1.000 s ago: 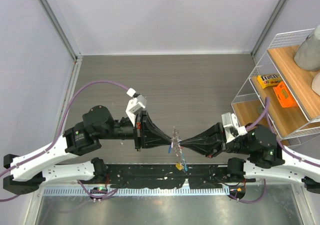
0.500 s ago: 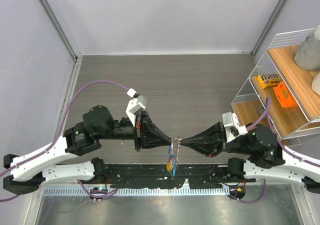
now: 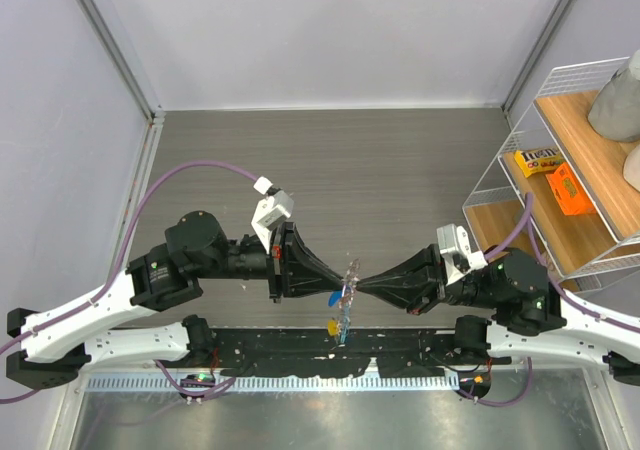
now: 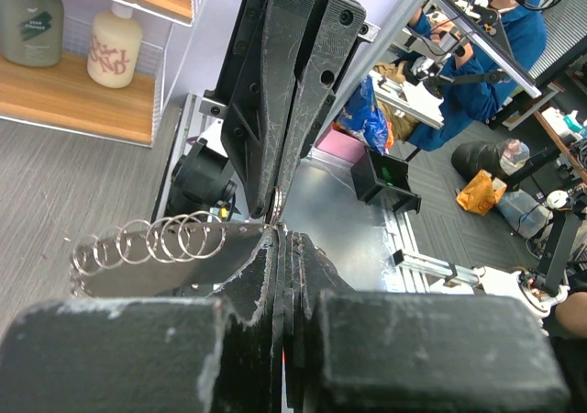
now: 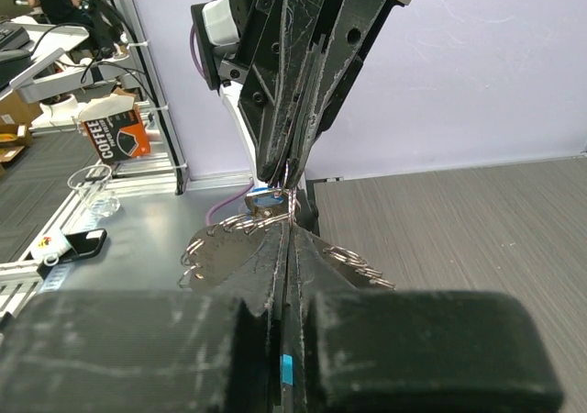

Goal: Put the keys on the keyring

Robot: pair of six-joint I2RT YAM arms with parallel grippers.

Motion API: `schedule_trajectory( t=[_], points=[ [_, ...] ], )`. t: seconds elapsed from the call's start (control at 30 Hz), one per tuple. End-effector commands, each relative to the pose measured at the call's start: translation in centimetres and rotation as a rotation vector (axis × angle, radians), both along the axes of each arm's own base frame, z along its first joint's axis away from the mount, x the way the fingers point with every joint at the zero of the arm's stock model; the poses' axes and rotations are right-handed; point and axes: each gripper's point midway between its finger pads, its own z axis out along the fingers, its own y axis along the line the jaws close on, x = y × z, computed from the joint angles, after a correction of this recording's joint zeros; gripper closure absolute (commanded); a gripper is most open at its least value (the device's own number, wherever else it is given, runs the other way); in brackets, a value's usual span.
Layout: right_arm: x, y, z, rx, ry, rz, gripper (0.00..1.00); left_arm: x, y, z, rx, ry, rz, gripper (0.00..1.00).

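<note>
Keyring (image 3: 350,272) pinched in mid-air between left gripper (image 3: 339,288) and right gripper (image 3: 362,288), both clamped shut on it, over near edge of table (image 3: 330,170). Keys (image 3: 342,316) seen dangling beneath. Thin wire could be lost if pulled unevenly, and keys dropped.

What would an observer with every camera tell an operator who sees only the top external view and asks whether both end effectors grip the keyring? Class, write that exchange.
Observer: Left wrist view: the left end effector is shut, and the keyring, a row of small overlapping silver loops, sticks out from its tips.
Operator: And the right one?
Observer: Right wrist view: the right end effector is shut too, tip to tip with the left, loops showing on both sides.
Operator: Any key there?
Observer: A blue tag with a small silver piece under it sits at the tips; whether it is threaded, I cannot tell.
</note>
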Motion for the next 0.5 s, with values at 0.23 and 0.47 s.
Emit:
schedule_trajectory(
  t=[0.23, 0.47],
  points=[
    [-0.7, -1.4, 5.3, 0.163, -0.042, 0.012, 0.94, -0.2, 0.6, 2.2, -0.066, -0.037, 0.000, 1.00],
    [-0.9, -1.6, 5.5, 0.172, -0.041, 0.021, 0.94, -0.1, 0.7, 2.5, -0.069, -0.042, 0.007, 1.00]
  ],
)
